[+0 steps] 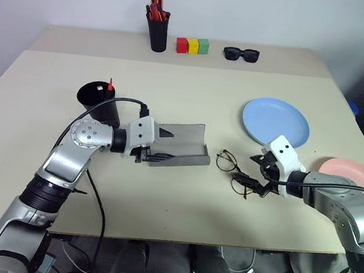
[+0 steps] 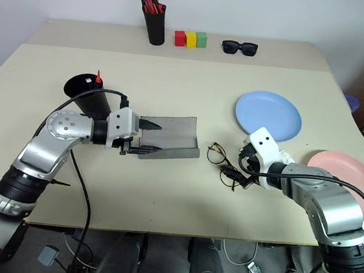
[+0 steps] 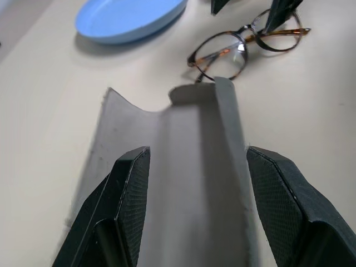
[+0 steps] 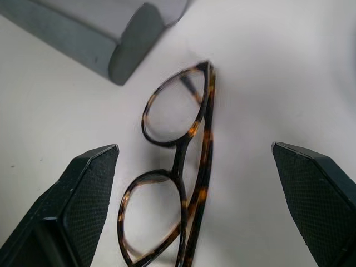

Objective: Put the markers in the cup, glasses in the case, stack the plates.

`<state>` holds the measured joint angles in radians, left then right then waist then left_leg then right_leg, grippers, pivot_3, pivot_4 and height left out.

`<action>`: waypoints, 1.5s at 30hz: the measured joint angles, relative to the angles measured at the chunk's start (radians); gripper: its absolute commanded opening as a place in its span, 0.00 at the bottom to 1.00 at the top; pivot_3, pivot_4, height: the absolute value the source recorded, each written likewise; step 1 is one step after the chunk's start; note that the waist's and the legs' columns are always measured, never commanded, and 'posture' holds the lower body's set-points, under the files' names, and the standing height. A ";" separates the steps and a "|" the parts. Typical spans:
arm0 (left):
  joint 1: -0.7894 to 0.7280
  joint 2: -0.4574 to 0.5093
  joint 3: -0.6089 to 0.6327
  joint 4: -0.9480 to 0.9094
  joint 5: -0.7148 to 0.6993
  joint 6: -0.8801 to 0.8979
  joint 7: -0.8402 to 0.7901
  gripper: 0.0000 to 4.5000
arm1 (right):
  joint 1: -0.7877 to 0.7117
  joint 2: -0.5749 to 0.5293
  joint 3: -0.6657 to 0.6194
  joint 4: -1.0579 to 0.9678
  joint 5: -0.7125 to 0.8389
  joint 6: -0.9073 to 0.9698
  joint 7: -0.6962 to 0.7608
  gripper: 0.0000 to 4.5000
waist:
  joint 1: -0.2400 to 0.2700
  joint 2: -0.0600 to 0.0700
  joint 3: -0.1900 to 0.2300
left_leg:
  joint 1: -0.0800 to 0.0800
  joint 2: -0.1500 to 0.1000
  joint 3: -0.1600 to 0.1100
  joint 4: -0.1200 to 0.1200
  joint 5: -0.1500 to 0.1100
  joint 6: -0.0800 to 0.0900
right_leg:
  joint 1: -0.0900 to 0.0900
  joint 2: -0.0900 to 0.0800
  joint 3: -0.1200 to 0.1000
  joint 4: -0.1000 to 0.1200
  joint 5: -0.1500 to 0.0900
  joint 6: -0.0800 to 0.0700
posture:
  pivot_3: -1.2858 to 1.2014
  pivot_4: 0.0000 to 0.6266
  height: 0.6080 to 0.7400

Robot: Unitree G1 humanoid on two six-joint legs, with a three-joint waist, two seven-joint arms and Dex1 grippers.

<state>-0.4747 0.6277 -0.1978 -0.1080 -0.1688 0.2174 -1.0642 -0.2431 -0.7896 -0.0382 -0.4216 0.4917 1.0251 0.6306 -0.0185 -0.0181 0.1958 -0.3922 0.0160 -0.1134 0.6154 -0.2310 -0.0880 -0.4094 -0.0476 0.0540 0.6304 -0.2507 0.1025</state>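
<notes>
Nearest in the left eye view: right gripper (image 1: 255, 179), fingers spread, poised over the glasses (image 1: 232, 171), which lie folded on the table (image 1: 159, 232) just beside the open end of the case (image 1: 179, 147). Left gripper (image 1: 151, 147) at the near end of that grey case, lid swung up. Further back, the cup (image 1: 99, 101) with a red marker tip (image 1: 110, 84) poking out; other marker not made out. Blue plate (image 1: 276, 121) and pink plate (image 1: 354, 175) lying side by side on the right, not stacked. Along the far edge, a pen holder (image 1: 158, 31), three coloured blocks (image 1: 192, 45) and dark sunglasses (image 1: 241, 53), no part of the job.

Right eye view: same layout, nothing added.

Left wrist view: black fingers (image 3: 125, 206) standing apart either side of the case trough, apparently not pinching it; glasses beyond the far end.

Right wrist view: fingers (image 4: 83, 194) wide apart, straddling the tortoiseshell frame, no contact made out.

Likely step in hand: picking up the glasses for the case. Next move calls for lowering, closing gently on the frame at the bridge rather than a lens, then lifting across into the trough; plates remain to stack.
</notes>
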 measured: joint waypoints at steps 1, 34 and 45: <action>0.017 -0.001 0.012 -0.011 -0.013 0.016 0.008 0.63 | -0.002 0.001 0.003 0.008 -0.001 0.004 -0.003 0.72 | -0.001 0.000 0.000 | 0.000 0.000 0.000 0.000 0.000 0.000 | 0.000 0.000 0.000 0.000 0.000 0.000 | 0.52 0.24 1.00; 0.443 0.107 0.342 -0.263 -0.128 0.274 0.242 0.63 | -0.721 0.296 0.542 0.674 -0.340 -0.717 0.510 0.01 | -0.030 0.001 0.000 | 0.001 0.001 0.001 -0.001 0.000 0.000 | -0.001 0.000 0.000 0.001 0.001 0.000 | 0.52 0.24 1.00; 0.486 0.104 0.351 -0.284 -0.138 0.267 0.271 0.63 | -0.742 0.340 0.550 0.936 -0.414 -0.915 0.751 0.31 | -0.029 0.001 0.001 | 0.002 0.001 0.001 -0.001 0.000 0.000 | -0.001 0.000 0.000 0.003 0.001 0.000 | 0.52 0.24 1.00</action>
<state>0.0109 0.7313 0.1532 -0.3924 -0.3068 0.4845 -0.7929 -0.9851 -0.4496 0.5121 0.5147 0.0778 0.1098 1.3815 -0.0477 -0.0168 0.1966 -0.3898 0.0169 -0.1127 0.6140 -0.2310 -0.0881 -0.4105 -0.0471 0.0539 0.6338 -0.2499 0.1020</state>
